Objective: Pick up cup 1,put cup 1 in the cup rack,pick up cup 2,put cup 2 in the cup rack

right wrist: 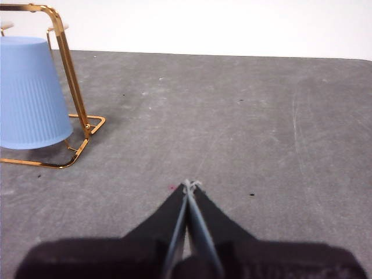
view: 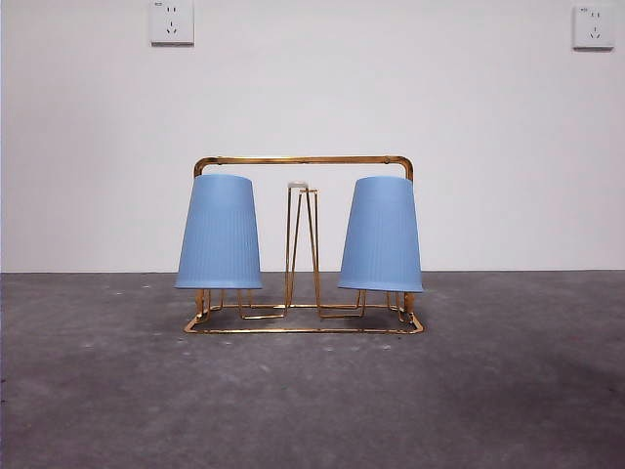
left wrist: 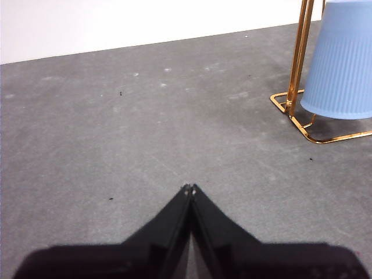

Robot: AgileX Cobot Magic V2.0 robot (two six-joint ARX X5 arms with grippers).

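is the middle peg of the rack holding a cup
No. In the front view the middle peg of the cup rack stands bare, with one blue cup upside down at each end, the other.

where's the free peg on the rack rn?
Front view: the bare peg stands at the middle of the cup rack, between the two upturned blue cups.

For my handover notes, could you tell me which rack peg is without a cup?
The middle peg of the cup rack; blue cups cover those beside it.
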